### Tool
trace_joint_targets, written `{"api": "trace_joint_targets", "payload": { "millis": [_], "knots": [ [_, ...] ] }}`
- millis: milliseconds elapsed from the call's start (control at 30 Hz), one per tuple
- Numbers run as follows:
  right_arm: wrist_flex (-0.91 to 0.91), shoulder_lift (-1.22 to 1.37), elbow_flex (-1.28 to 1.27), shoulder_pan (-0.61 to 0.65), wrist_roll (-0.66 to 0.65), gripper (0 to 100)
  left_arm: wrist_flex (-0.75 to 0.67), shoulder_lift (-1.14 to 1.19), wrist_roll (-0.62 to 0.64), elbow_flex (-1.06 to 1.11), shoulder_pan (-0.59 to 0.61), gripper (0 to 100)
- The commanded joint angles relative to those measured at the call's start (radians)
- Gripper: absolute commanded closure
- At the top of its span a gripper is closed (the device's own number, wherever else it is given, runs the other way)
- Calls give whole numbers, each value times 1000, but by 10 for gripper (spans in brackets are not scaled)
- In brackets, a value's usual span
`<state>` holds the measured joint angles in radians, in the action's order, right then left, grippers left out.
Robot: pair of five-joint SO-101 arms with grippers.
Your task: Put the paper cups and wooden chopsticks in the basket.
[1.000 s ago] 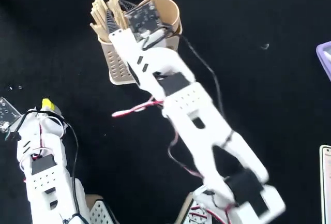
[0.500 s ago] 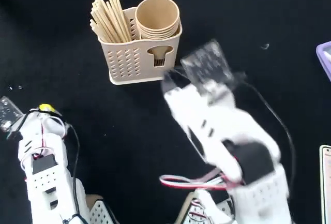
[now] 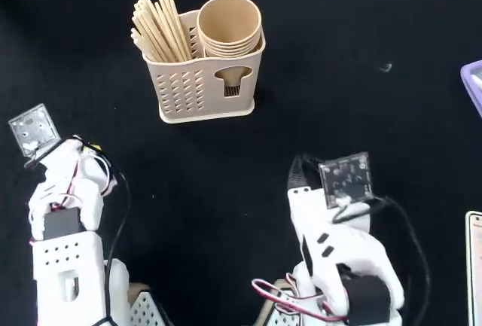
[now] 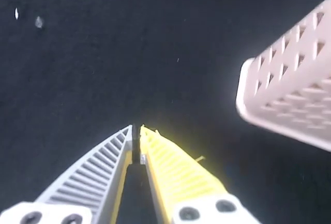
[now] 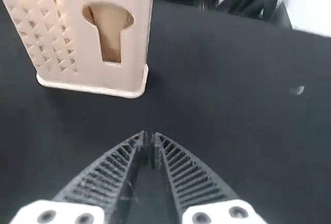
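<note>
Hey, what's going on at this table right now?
Nothing is being handled at this moment. The wooden chopsticks and a stack of paper cups stand side by side in the beige basket at the far side of the black table. The left gripper and the right gripper are on the near side, apart from the basket, each with jaws shut on nothing. From how things lie, the task looks done.

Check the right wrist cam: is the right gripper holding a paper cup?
No, the right gripper is shut with nothing between its fingers, and the paper cups sit stacked inside the basket.
</note>
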<state>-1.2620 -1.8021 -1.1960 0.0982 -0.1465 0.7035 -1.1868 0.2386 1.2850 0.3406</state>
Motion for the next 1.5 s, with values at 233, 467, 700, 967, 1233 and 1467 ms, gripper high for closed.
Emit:
{"api": "trace_joint_targets", "payload": {
  "millis": [233,467,700,967,1233,1467],
  "knots": [
    [43,-96,-219,-11,9,984,256,-391,-201,30,-38,968],
    [37,-96,-311,-18,11,983,354,-612,-384,213,-108,967],
    [12,-96,-433,-18,15,983,519,-582,-385,240,-113,967],
    [-46,-96,-489,-14,137,982,543,-603,-381,409,-105,967],
    [-46,-96,-489,-15,137,983,543,-629,-381,415,-107,970],
    [-46,-96,-489,-15,137,983,543,-629,-381,415,-105,970]
  ]
}}
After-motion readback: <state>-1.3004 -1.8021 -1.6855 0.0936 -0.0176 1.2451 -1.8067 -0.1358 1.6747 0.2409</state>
